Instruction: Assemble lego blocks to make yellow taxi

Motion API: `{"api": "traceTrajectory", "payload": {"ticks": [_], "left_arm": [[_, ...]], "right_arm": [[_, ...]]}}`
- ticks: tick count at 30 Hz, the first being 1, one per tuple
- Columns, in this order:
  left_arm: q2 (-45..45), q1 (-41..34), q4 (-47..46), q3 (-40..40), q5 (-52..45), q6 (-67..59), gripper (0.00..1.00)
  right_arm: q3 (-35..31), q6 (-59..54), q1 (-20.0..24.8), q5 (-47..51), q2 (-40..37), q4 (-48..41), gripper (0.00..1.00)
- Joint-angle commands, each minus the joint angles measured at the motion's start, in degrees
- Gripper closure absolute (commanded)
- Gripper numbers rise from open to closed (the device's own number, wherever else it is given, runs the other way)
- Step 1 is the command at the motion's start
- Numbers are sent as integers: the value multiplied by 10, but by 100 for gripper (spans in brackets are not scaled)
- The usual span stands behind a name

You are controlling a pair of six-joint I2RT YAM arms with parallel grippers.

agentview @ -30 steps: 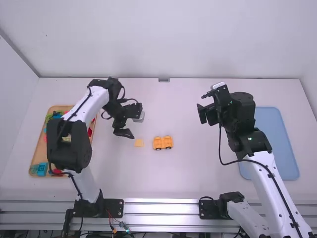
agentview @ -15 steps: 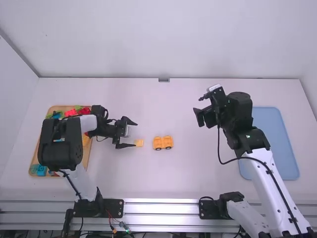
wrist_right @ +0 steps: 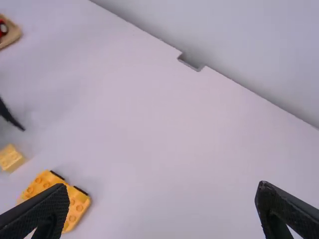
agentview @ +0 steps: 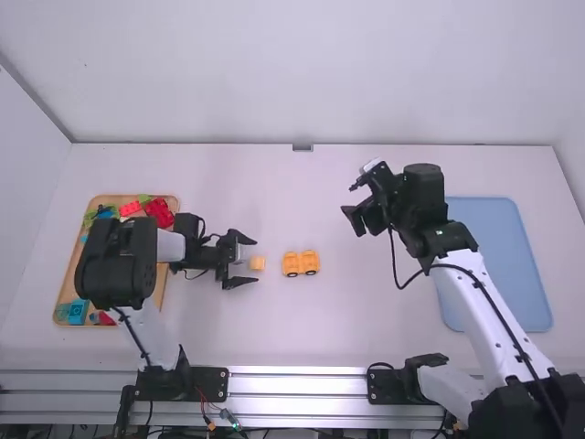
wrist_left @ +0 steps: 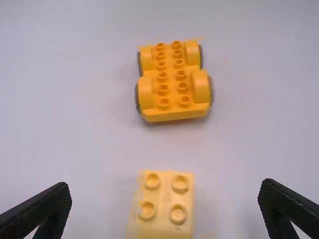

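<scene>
Wooden tray (agentview: 161, 285), far left: loose blocks, including red (agentview: 159, 212) and teal (agentview: 78, 312). Flat blue plastic tray (agentview: 501, 265) at right. Small square yellow studded block (agentview: 258, 263) on table between left gripper's (agentview: 250, 262) wide-set fingers, untouched; orange-yellow wheeled plastic base (agentview: 301, 264) just right. Right gripper (agentview: 350, 199) farther right, fingers wide.

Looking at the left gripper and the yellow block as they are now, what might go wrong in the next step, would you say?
The left gripper is open with its fingers either side of the yellow block, which lies loose on the table; closing off-centre could push or twist it rather than grip it. The orange car base sits just beyond the block, so an overshoot might nudge it. The base also stands on wheels, so it may roll if the block is pressed on at an angle.
</scene>
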State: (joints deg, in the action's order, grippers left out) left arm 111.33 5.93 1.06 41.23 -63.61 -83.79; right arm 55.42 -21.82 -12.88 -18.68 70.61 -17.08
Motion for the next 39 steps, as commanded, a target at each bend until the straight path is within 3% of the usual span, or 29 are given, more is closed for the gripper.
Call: {"api": "traceTrajectory", "payload": {"ticks": [1, 8, 10, 11, 17, 28, 34, 37, 39], "left_arm": [[29, -2, 22, -2, -3, 75, 1], [69, 3, -38, 41, -4, 52, 1], [72, 1, -68, 50, -4, 23, 11], [73, -2, -87, 55, -4, 1, 22], [78, -3, -89, 54, 4, -30, 46], [78, -3, -41, 35, -4, -30, 69], [69, 0, -48, 43, -23, -23, 70], [48, 4, -85, 58, -40, 6, 69], [27, -1, -126, 71, -39, 15, 77]], "right_arm": [[-3, -31, -15, -25, 2, 0, 2], [-3, -42, -45, -23, 2, 2, 1], [-3, -42, -45, -23, 2, 2, 1], [-3, -42, -44, -23, 2, 2, 1], [-3, -42, -44, -23, 2, 2, 1], [-3, -42, -44, -23, 2, 4, 1], [-3, -42, -44, -23, 2, -2, 1], [-7, -96, -43, -31, 9, -16, 1], [-24, -166, -43, -75, 23, -10, 2]]}}
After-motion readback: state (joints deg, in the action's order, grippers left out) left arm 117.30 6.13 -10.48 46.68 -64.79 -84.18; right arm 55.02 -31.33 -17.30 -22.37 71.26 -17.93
